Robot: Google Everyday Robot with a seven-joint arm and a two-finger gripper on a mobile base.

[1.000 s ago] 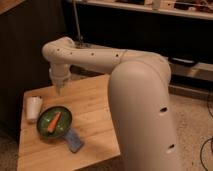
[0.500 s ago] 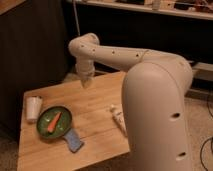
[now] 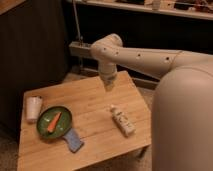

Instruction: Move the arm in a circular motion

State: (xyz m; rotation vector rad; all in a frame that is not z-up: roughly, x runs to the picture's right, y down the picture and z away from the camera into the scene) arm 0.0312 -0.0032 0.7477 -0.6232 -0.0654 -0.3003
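Note:
The arm (image 3: pixel 165 62) is a thick cream-white tube with rows of small dark holes, reaching in from the right across the camera view. Its rounded elbow (image 3: pixel 106 49) bends downward over the far part of the wooden table (image 3: pixel 92 102). The gripper (image 3: pixel 108 84) hangs below that joint, above the table's back middle, shut with nothing in it. The arm's big lower segment (image 3: pixel 182 120) fills the right side and hides the table's right edge.
On the table stand a white cup (image 3: pixel 34 108) at the left, a green pan (image 3: pixel 66 120) with a blue-grey handle and a carrot in it, and a white bottle (image 3: pixel 122 121) lying flat. A dark cabinet and a shelf stand behind.
The arm has swung to the right and slightly back; the elbow and gripper have passed from over the table's left side to its back middle. The white bottle has come into view.

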